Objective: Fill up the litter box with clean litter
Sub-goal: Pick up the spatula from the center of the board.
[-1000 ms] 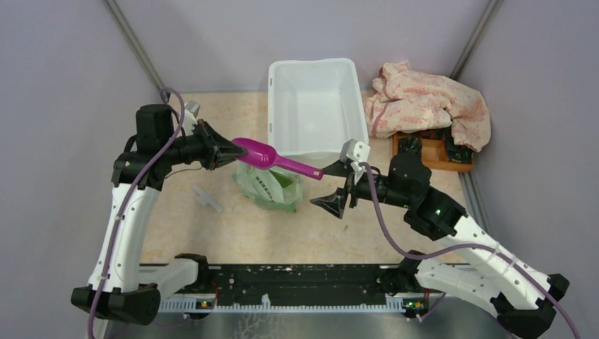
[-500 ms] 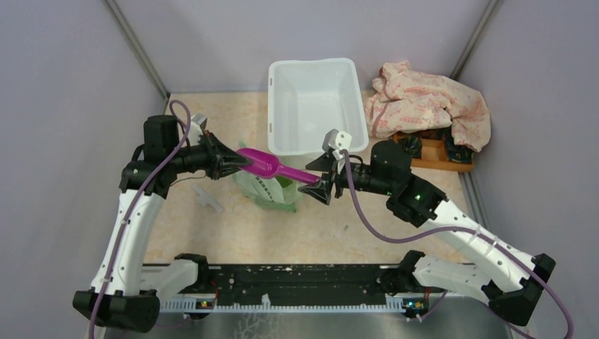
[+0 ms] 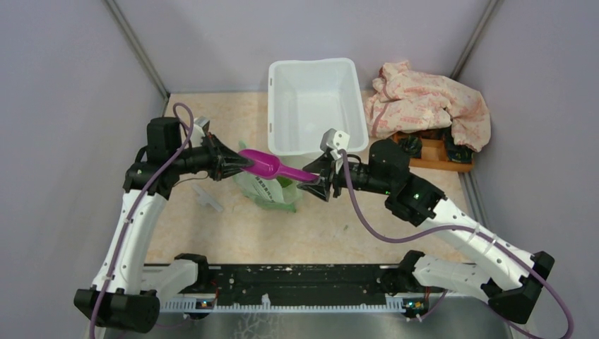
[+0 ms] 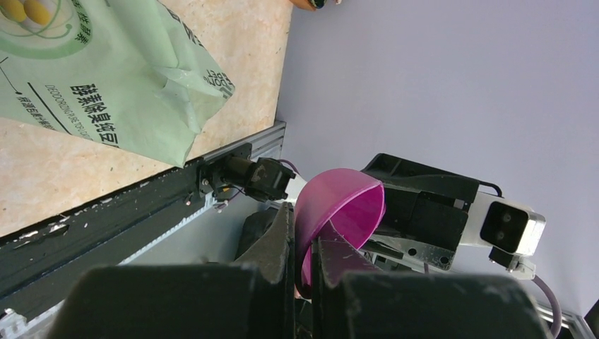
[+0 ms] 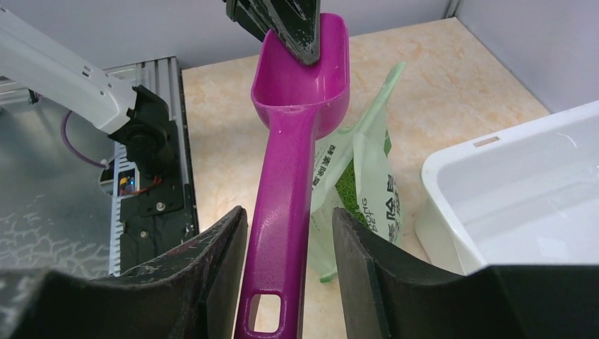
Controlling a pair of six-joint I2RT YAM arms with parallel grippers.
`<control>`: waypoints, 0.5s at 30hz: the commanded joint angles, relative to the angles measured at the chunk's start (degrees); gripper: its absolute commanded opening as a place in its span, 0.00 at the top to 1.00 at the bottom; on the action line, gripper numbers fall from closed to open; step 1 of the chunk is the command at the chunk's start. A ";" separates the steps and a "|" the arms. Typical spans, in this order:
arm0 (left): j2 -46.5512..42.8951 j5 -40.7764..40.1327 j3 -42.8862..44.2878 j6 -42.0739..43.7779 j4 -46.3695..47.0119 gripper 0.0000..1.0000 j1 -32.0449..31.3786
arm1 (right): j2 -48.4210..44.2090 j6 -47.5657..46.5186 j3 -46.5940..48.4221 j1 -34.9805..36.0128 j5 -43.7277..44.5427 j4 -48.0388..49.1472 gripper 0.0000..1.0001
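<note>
The litter box (image 3: 311, 113) sits empty at the middle of the table's far edge. Just in front of it, the scoop (image 3: 272, 166) hangs over the litter bag (image 3: 272, 191). The left gripper (image 3: 242, 161) pinches the bowl rim. The right gripper (image 3: 316, 185) is spread around the handle, not clamped. If the left lets go too soon, the scoop probably drops. A crooked bite could twist it. The cloth (image 3: 424, 106) and wooden tray (image 3: 431, 154) lie at the far right corner; neither is in the way.

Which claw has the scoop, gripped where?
Left claw pinches the magenta scoop by its bowl rim. Right claw straddles the handle, jaws open, not clamped.
</note>
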 commanded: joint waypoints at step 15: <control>-0.79 1.48 -1.81 -0.70 3.06 1.00 0.06 | 2.20 -1.18 4.07 2.31 -0.19 3.38 0.65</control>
